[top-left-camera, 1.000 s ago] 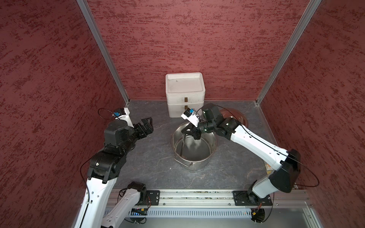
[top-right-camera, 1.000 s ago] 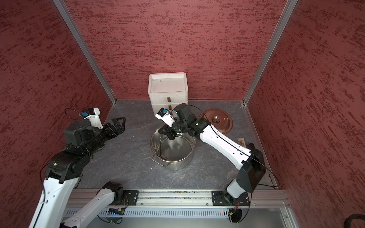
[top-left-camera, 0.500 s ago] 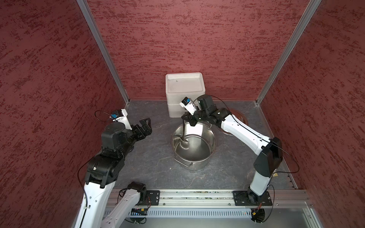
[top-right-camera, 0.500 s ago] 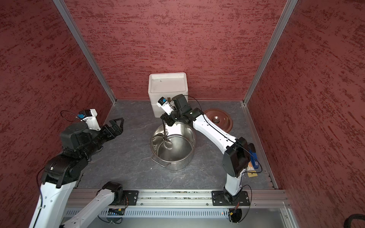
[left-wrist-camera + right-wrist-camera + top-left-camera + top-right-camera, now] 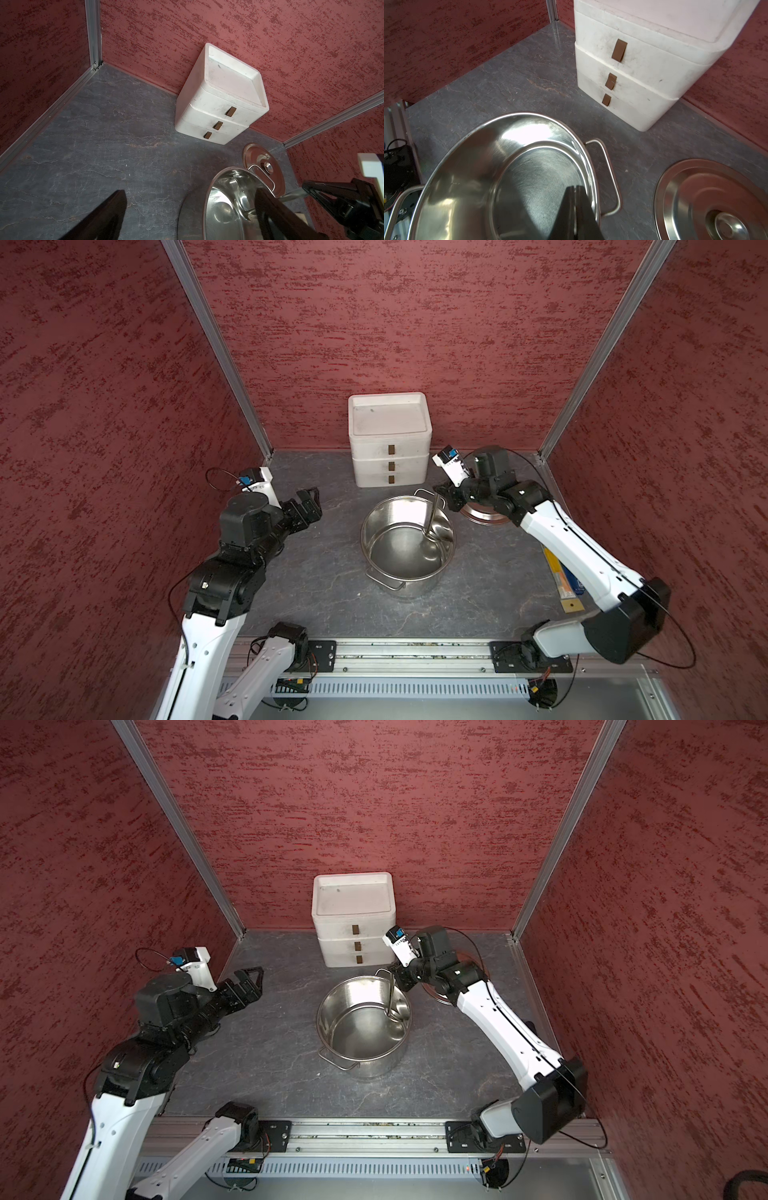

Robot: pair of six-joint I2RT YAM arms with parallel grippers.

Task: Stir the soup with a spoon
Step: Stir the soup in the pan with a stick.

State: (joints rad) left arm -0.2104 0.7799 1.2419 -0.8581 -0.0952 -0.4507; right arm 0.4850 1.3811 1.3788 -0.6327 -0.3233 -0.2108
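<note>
A steel pot [image 5: 376, 531] [image 5: 332, 1011] stands mid-table. Its inside looks like bare shiny metal, and no soup shows. The spoon [image 5: 434, 512] [image 5: 391, 994] hangs steeply into the pot by its back right wall. My right gripper [image 5: 445, 494] [image 5: 400, 975] is shut on the top of the handle above the rim. In the right wrist view the gripper [image 5: 575, 188] is shut over the pot [image 5: 471, 166] and hides the spoon. My left gripper [image 5: 309, 506] [image 5: 249, 982] [image 5: 189, 193] hovers open and empty left of the pot [image 5: 222, 209]. The spoon [image 5: 291, 195] shows there too.
The pot lid [image 5: 484, 516] [image 5: 261, 164] [image 5: 712, 203] lies on the table right of the pot, under my right arm. A white three-drawer box [image 5: 388, 443] [image 5: 353, 919] stands against the back wall. Flat yellow and blue items [image 5: 563, 576] lie at the right wall.
My right gripper has swept the spoon from the pot's back left side round to its back right side. The left arm has barely shifted and stays open.
</note>
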